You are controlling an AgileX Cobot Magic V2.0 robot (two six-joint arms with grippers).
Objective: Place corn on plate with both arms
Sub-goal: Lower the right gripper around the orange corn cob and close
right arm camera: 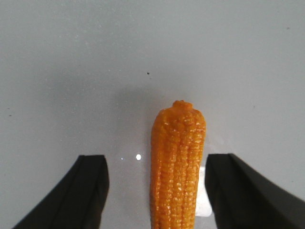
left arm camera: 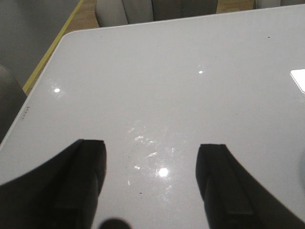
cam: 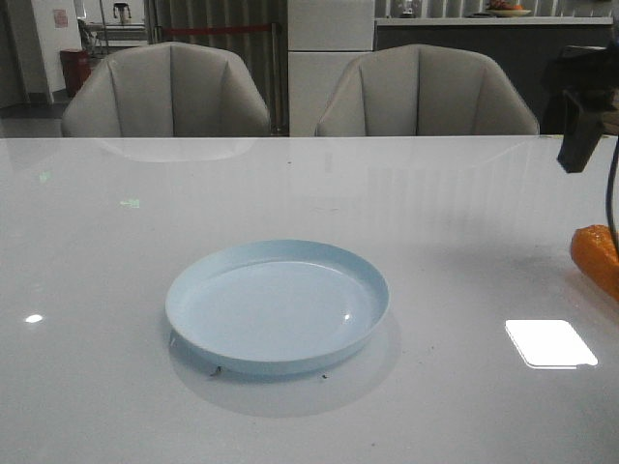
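We find the corn (right arm camera: 177, 164) lying on the white table (cam: 116, 290), its orange kernel rows running lengthwise and its tapered tip pointing away from the wrist camera. In the front view only its end shows (cam: 596, 257), at the table's right edge, well apart from the plate (cam: 278, 306). The right gripper (right arm camera: 155, 191) hangs over the cob with its jaws spread wide: the corn lies between the two black fingers (right arm camera: 88, 191), nearer to one of them, and neither finger touches it. Part of the right arm (cam: 583, 116) appears dark at the upper right of the front view. The pale blue plate sits near the table's middle with nothing on it. The left gripper (left arm camera: 152, 191) is partly open over bare tabletop, gripping nothing. Two beige chairs (cam: 166, 92) stand behind the table.
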